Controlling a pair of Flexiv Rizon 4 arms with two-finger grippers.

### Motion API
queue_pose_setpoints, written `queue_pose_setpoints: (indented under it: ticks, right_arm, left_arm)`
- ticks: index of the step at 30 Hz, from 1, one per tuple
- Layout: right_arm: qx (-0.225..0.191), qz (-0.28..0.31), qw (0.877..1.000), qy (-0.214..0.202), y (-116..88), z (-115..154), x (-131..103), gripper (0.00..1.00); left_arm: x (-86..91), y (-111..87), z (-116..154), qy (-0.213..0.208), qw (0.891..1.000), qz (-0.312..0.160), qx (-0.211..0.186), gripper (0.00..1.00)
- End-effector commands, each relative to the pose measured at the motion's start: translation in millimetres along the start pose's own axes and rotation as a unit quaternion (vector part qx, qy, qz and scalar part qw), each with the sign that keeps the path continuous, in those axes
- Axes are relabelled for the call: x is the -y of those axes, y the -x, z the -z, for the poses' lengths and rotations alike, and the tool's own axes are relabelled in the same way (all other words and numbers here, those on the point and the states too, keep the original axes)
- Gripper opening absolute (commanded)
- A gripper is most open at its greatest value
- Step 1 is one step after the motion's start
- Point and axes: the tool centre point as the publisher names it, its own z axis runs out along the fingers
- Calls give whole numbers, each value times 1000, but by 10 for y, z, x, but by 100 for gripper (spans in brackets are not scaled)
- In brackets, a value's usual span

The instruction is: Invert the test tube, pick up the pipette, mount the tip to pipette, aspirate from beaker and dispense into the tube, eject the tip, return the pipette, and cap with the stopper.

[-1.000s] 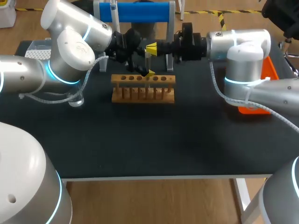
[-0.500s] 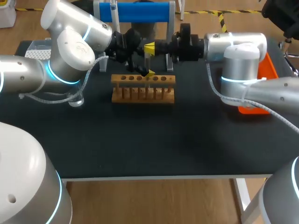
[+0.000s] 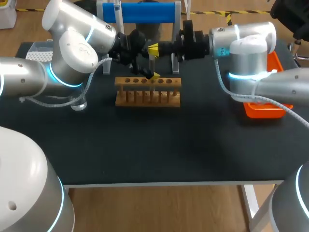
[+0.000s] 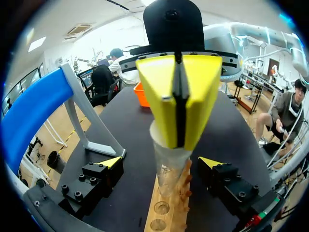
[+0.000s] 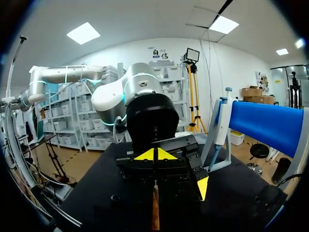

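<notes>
My right gripper (image 3: 153, 49) is shut at the top of a clear test tube (image 3: 152, 63), which stands upright in a hole of the wooden rack (image 3: 147, 92). In the left wrist view its yellow tips (image 4: 179, 106) are shut against each other at the tube's top. My left gripper (image 3: 145, 65) stands wide open around the tube, one finger (image 4: 108, 162) on each side and apart from it. The pipette (image 3: 117, 12) hangs on the blue stand (image 3: 145, 12) behind the rack.
A glass beaker (image 3: 78, 103) stands at the left under my left arm, with a white tip box (image 3: 41, 53) behind it. An orange tray (image 3: 270, 104) lies at the right below my right arm. The stand's legs are close behind both grippers.
My right arm's elbow has swung back and left, uncovering more of the orange tray. Its gripper has shifted slightly left. The left arm has kept still.
</notes>
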Motion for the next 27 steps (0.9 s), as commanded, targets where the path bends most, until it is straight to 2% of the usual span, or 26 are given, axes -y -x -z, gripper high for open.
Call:
queue_pose_setpoints:
  ticks: [1, 7, 18, 22, 27]
  right_arm:
    - [-2, 0, 1000, -23, 23, -6, 84, 0]
    - [2, -1, 1000, -14, 32, -5, 85, 0]
    - [1, -16, 995, 95, 43, 98, -104, 0]
    - [6, -8, 995, 102, 44, 169, -177, 0]
    - [16, 19, 996, 90, 35, 313, -265, 0]
  left_arm:
    - [0, 3, 4, 1, 1000, 0, -1, 100]
    - [0, 3, 4, 1, 1000, 0, -1, 100]
    - [0, 3, 4, 1, 1000, 0, -1, 100]
    - [0, 3, 4, 1, 1000, 0, -1, 100]
    - [0, 3, 4, 1, 1000, 0, -1, 100]
